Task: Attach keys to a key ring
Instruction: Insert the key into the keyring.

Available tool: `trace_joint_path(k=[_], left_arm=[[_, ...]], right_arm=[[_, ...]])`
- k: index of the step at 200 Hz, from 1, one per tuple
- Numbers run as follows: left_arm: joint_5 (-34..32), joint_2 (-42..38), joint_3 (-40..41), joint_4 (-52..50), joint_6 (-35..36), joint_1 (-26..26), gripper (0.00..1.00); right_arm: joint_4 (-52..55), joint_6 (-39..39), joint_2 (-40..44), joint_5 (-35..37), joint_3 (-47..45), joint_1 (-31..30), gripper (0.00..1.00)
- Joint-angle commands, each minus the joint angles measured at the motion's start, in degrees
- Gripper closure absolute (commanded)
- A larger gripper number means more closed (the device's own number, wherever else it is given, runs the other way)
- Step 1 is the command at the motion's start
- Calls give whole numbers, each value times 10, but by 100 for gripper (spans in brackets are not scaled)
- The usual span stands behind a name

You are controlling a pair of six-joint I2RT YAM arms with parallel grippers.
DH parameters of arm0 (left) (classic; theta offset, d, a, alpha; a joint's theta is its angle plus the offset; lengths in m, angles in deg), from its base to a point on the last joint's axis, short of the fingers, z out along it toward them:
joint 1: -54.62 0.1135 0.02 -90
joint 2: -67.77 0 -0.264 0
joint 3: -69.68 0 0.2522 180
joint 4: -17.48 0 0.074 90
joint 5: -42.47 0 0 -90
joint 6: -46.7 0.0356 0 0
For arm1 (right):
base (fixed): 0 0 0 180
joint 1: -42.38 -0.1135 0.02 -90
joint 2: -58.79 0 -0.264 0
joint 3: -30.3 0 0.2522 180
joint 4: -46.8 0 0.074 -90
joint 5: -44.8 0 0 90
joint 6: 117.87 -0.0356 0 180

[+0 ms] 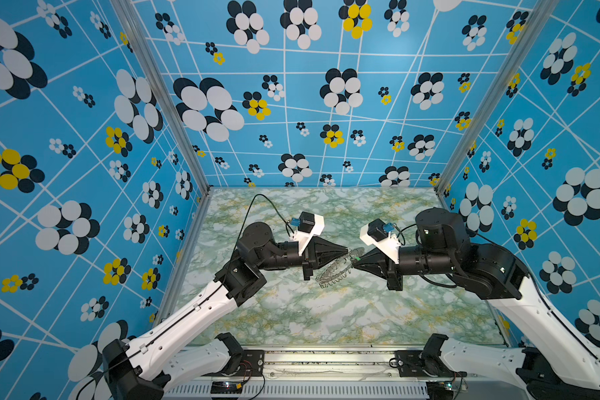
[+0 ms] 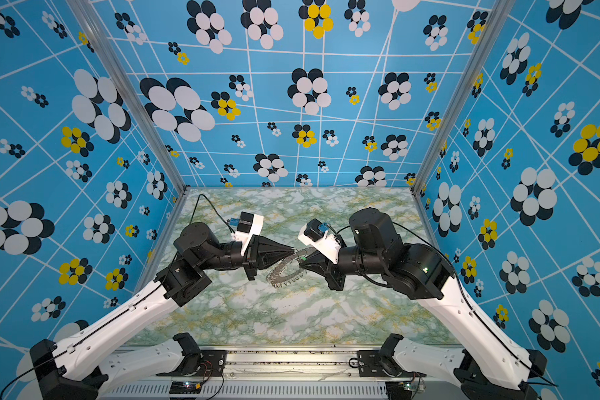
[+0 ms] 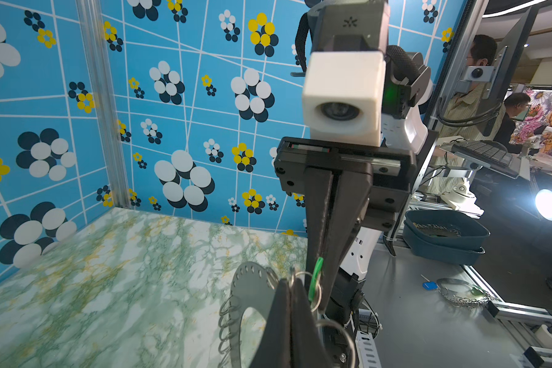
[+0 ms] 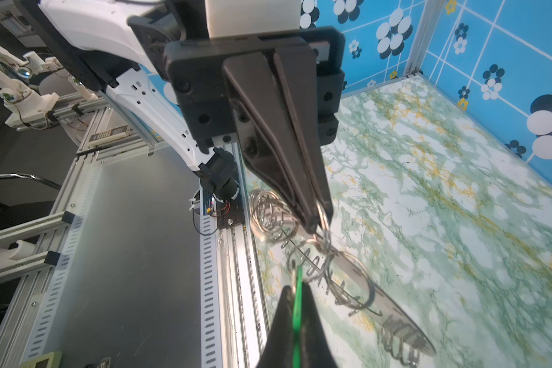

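Observation:
The key ring [image 1: 331, 274] [image 2: 283, 274] is a flat grey disc fringed with wire loops, hanging tilted well above the marble table. In the left wrist view my left gripper [image 3: 290, 280] is shut on one wire loop at the rim of the key ring [image 3: 252, 293]. My right gripper [image 4: 295, 288] is shut on the keys [image 4: 298, 278], a thin green tag, with its end right at the loops. In both top views the left gripper [image 1: 346, 250] [image 2: 292, 250] and the right gripper [image 1: 354, 265] [image 2: 300, 265] meet tip to tip. The green keys [image 3: 316, 277] sit against the held loop.
Blue patterned walls [image 1: 291, 104] close the table [image 1: 326, 322] at the back and both sides. An aluminium rail [image 4: 236, 286] runs along its front edge. Outside the cell stand stacked blue bins [image 3: 443, 235] and another fringed ring [image 3: 459, 291] on a grey bench.

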Motion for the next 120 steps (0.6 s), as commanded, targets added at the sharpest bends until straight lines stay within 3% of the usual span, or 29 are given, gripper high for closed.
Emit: trace_joint_path(k=[1,120], left_arm=[[5,-13,11,-11,0,9,100],[5,-22,30,-46,23,17,100]], right_arm=[[36,20,-3,4,16,-6,100],[84,43,-17,14,65,-6,100]])
